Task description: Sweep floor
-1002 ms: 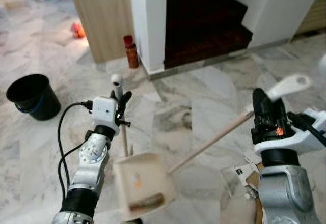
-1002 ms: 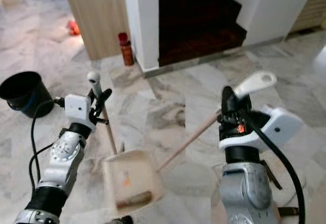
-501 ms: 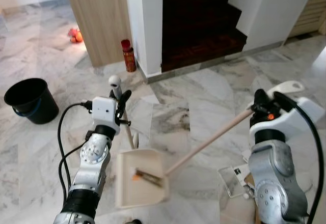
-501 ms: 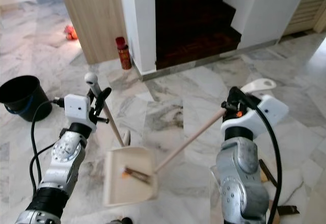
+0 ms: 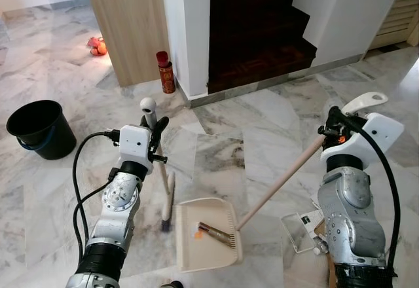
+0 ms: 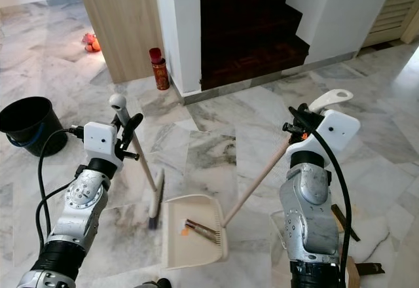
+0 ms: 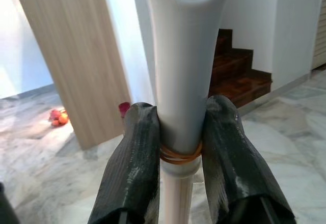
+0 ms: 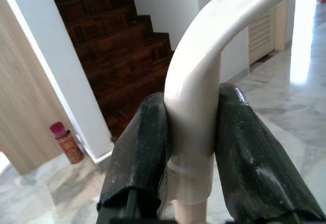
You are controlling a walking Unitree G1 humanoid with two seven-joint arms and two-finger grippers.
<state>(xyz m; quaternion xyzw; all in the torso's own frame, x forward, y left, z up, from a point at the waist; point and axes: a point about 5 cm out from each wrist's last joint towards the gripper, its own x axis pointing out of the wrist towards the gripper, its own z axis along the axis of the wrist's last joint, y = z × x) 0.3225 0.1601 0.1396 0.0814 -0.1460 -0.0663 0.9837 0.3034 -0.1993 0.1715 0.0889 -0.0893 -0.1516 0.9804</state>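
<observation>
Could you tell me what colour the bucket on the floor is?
The bucket is black, clearest in the left eye view.

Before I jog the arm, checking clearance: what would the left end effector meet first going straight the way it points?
Probably the wooden panel or white wall ahead; depth is unclear. The left end effector is clamped on the broom handle.

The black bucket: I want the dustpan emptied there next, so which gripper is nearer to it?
Left. The left gripper, shut on the broom handle, sits right of the black bucket across bare floor. The right gripper, holding the dustpan handle, is far across the frame.
</observation>
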